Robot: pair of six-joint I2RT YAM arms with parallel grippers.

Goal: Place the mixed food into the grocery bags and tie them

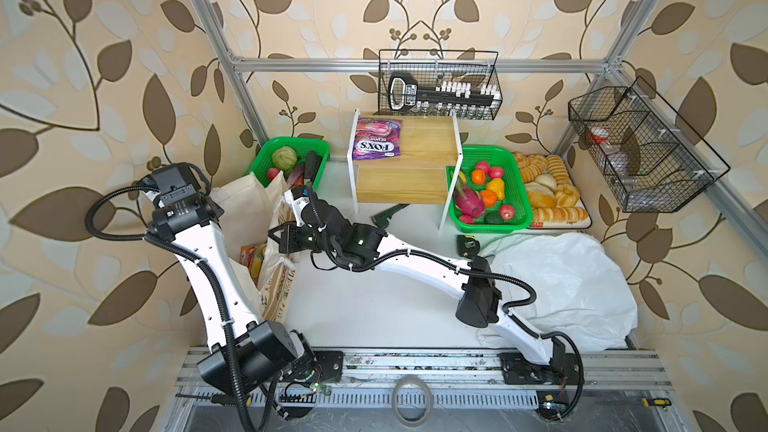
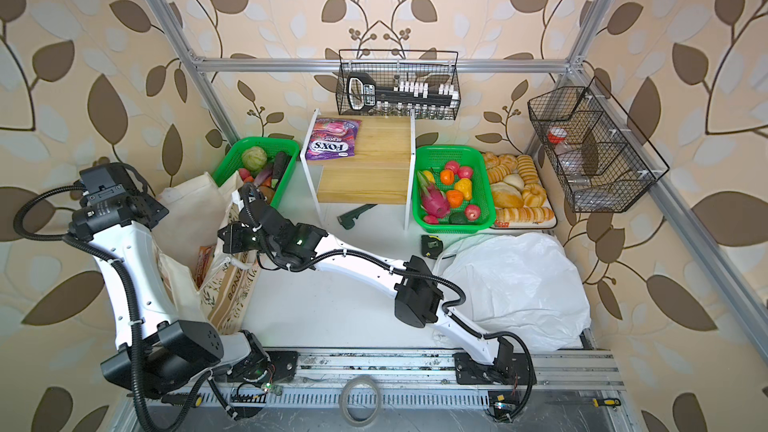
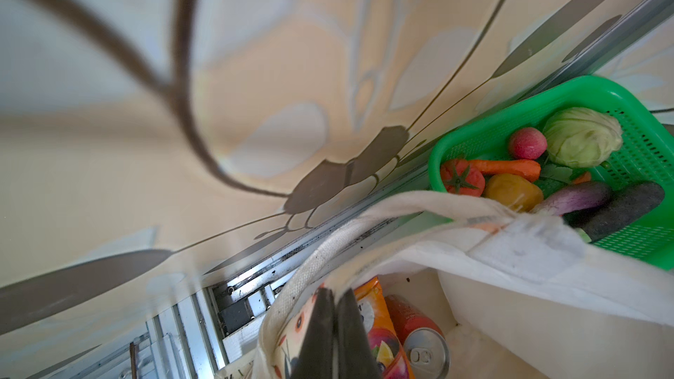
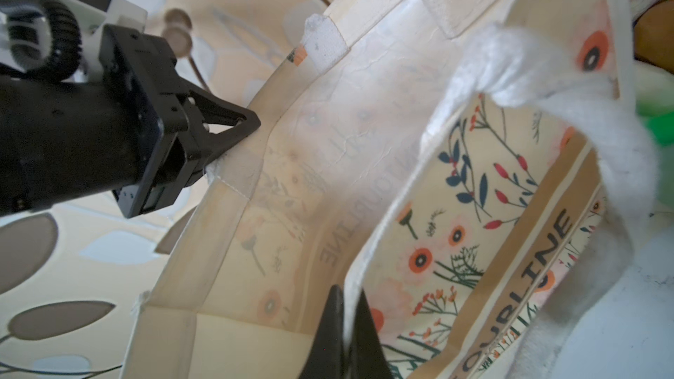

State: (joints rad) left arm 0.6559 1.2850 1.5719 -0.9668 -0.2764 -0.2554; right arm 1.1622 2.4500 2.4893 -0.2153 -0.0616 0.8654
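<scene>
- The tote [image 1: 245,209] stands at the left, just in front of the vegetable basket [image 1: 291,142], with its mouth held open between the two grippers.
- The left gripper [image 3: 335,322] has its jaws pressed together on the tote's rim on the wall side.
- The right gripper [image 4: 348,333] reaches across the middle and pinches the printed side of the rim, jaws closed on the cloth.
- Inside the tote lie a red can [image 3: 419,337] and an orange packet [image 3: 379,322], side by side.
- The purple packet [image 1: 376,139] lies flat on the wooden shelf [image 1: 415,151] at the back.
- The dragon fruit [image 1: 469,201], orange [image 1: 478,176] and pear [image 1: 496,188] sit in the fruit basket [image 1: 490,150], just right of the shelf.
- The plastic bag [image 1: 561,284] lies crumpled on the right, well apart from the tote.
</scene>
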